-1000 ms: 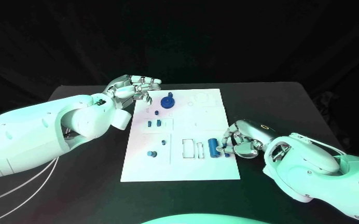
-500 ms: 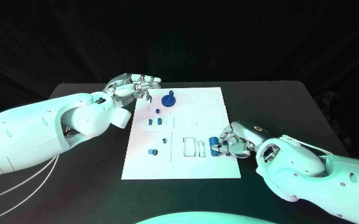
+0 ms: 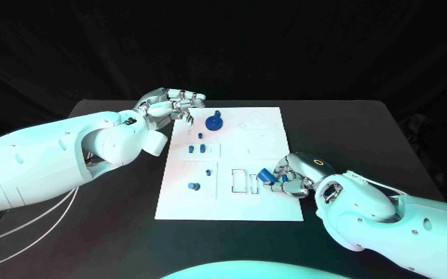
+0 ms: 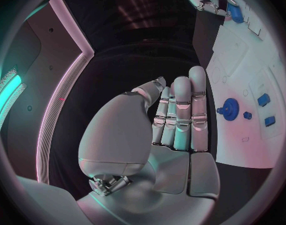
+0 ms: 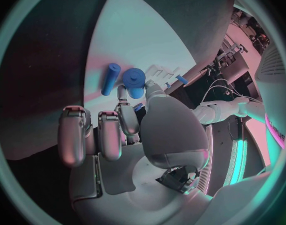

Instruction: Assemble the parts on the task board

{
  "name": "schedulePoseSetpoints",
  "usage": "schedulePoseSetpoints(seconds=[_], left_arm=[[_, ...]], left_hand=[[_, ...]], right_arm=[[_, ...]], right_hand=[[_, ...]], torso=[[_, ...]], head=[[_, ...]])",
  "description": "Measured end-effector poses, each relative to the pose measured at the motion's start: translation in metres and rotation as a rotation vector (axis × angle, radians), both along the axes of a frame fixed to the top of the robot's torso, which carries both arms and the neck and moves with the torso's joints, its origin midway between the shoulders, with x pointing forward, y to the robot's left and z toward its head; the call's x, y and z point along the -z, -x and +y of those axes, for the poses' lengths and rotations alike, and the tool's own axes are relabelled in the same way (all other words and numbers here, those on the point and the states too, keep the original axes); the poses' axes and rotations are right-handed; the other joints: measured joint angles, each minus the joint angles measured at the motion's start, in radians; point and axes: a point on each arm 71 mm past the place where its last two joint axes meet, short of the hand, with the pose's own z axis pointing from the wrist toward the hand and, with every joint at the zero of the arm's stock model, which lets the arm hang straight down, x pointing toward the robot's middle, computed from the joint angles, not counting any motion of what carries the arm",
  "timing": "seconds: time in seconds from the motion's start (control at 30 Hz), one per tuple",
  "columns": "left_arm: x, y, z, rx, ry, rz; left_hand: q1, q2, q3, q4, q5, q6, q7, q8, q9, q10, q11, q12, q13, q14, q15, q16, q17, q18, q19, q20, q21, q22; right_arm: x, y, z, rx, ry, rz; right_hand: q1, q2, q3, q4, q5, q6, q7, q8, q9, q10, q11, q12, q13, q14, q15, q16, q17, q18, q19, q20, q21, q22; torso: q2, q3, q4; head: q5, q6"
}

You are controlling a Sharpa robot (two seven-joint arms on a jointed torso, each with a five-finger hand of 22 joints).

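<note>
Near the white task board's [image 3: 265,211] right edge, small blue cylindrical part [image 3: 265,175] pinched by silver right hand [image 3: 291,177], just beside the slots. Beyond the far left corner, silver left hand [image 3: 170,107] hovered, fingers together, holding nothing.

Bulky white arm shells, silver segmented left hand [image 3: 170,106] and right hand [image 3: 291,175]; thin pale cables under left arm.

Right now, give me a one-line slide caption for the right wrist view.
Right hand pinching a blue cylindrical part over the white task board, a second blue cylinder lying beside it.
</note>
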Motion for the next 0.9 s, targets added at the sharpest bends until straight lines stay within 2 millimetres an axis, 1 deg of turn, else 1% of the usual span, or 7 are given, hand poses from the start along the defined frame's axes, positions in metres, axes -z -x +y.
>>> schedulePoseSetpoints(seconds=[0.43,0.5,0.57,0.67,0.7,0.8,0.9], left_arm=[[0.0002,0.0004,-0.0001,0.010,0.002,0.005],[0.0003,0.0005,-0.0001,0.011,0.002,0.005],[0.0004,0.0005,-0.0002,0.012,0.002,0.006],[0.0005,0.0007,-0.0004,0.014,0.002,0.008],[0.0005,0.0007,-0.0005,0.015,0.002,0.008],[0.0007,0.0008,-0.0005,0.016,0.002,0.010],[0.0007,0.0008,-0.0004,0.017,0.001,0.010]], left_hand=[[0.000,0.000,-0.004,0.004,0.000,-0.004,0.004,0.000,0.000,0.000,0.000,0.000,0.000,0.000,0.000,0.000,-0.002,0.000,0.000,0.000,0.000,-0.002],[0.000,0.000,-0.004,0.004,0.000,-0.004,0.004,0.000,0.000,0.000,0.000,0.000,0.000,0.000,0.000,0.000,-0.003,0.000,0.000,0.000,-0.004,-0.001],[-0.004,0.004,-0.004,0.004,0.000,-0.004,0.004,0.000,0.000,-0.003,0.004,0.000,0.000,-0.003,0.003,0.000,-0.003,0.000,-0.004,0.004,-0.004,-0.001],[-0.004,0.004,-0.006,0.007,0.000,-0.004,0.003,0.000,0.000,-0.004,0.004,0.000,0.000,-0.003,0.003,0.000,-0.003,0.000,-0.004,0.004,-0.004,-0.003],[-0.004,0.004,-0.006,0.007,0.000,-0.004,0.003,0.000,0.000,-0.004,0.004,0.000,0.000,-0.003,0.003,0.000,-0.003,0.000,-0.004,0.004,-0.004,-0.003],[-0.004,0.004,-0.006,0.007,0.000,-0.004,0.003,0.000,0.000,-0.004,0.004,0.000,0.000,-0.003,0.003,0.000,-0.003,0.000,-0.004,0.004,-0.004,-0.003],[-0.004,0.004,-0.006,0.007,0.000,-0.004,0.003,0.000,0.000,-0.004,0.004,0.000,0.000,-0.003,0.003,0.000,-0.004,0.000,-0.004,0.004,-0.004,-0.003]], right_arm=[[0.0035,-0.0040,0.0078,-0.012,0.010,-0.014],[0.0036,-0.0041,0.0083,-0.013,0.010,-0.015],[0.0037,-0.0043,0.0088,-0.014,0.010,-0.016],[0.0038,-0.0041,0.0092,-0.013,0.007,-0.019],[0.0036,-0.0040,0.0091,-0.012,0.004,-0.021],[0.0033,-0.0019,0.0079,-0.010,-0.012,-0.030],[0.0008,0.0014,0.0080,-0.009,-0.038,-0.043]], right_hand=[[0.002,-0.002,-0.019,0.002,0.014,0.000,0.000,0.008,0.012,-0.002,-0.002,0.000,0.002,0.000,0.000,0.000,0.000,0.000,0.000,0.000,0.000,0.000],[0.011,-0.003,-0.019,0.002,0.016,0.000,0.000,0.008,0.015,-0.002,-0.002,0.000,0.003,0.000,0.000,0.000,0.000,0.000,0.000,0.000,0.000,0.000],[0.022,0.001,-0.024,-0.003,0.024,0.000,0.000,0.008,0.016,-0.002,-0.002,0.000,0.004,0.000,0.000,0.000,0.000,0.000,0.000,0.000,0.000,0.000],[0.046,0.005,-0.027,-0.006,0.051,-0.002,0.003,0.016,0.022,-0.002,-0.002,0.000,0.005,0.000,0.000,0.004,0.000,0.000,0.000,0.000,0.006,0.000],[0.055,0.012,-0.025,-0.008,0.056,-0.003,0.003,0.015,0.024,-0.002,-0.002,0.000,0.005,0.000,0.000,0.004,0.000,0.000,0.000,0.000,0.008,0.000],[0.075,0.024,-0.018,-0.015,0.071,0.001,0.000,0.017,0.024,0.019,-0.010,0.031,0.005,0.000,0.000,0.016,0.000,0.000,0.000,0.000,0.025,0.000],[0.090,0.025,-0.016,-0.018,0.076,0.001,0.000,0.028,0.027,0.026,-0.017,0.039,0.005,-0.002,-0.002,0.017,0.000,0.000,0.000,0.000,0.025,0.000]], torso=[[-0.001,0.0000,-0.0003],[-0.001,-0.0007,-0.0003],[-0.001,-0.0006,-0.0003],[-0.001,-0.0012,0.0000],[-0.001,-0.0012,0.0000],[-0.001,-0.0012,0.0000],[-0.001,-0.0007,-0.0006]], head=[[-0.004,0.001],[-0.004,0.001],[-0.004,0.001],[-0.005,0.002],[-0.006,0.003],[-0.006,0.004],[-0.005,0.006]])
